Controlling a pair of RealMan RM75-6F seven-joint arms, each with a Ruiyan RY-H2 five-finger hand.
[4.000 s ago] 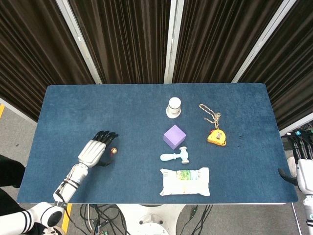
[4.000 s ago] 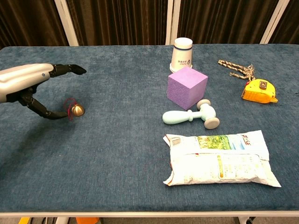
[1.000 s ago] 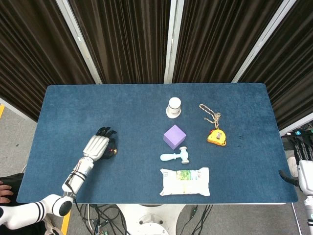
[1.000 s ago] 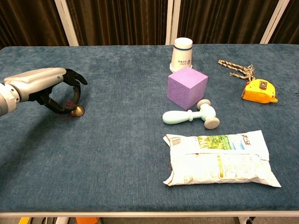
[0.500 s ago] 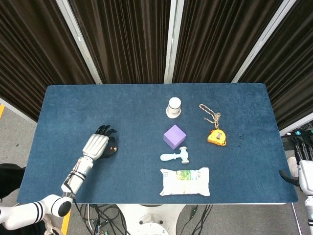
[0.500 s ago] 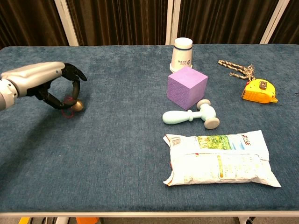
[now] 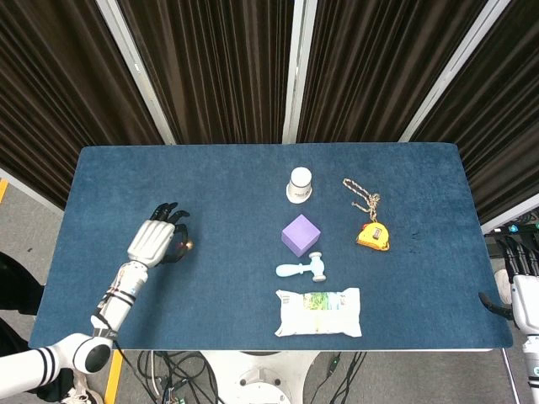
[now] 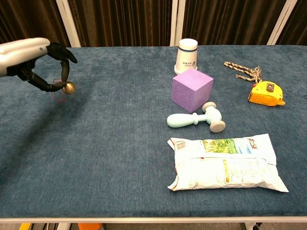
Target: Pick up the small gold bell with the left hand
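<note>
Lifted since half a second ago, left robot hand (image 8: 36, 60) now pinches the bell (image 8: 69, 87) between fingertips, clear above the bench (image 8: 120, 158) at far left; thin pinch on a round bell could let it slip out.

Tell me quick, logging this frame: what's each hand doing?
Left hand: pinches the gold bell.
Right hand: barely in view at the table's edge; open, empty and idle.
</note>
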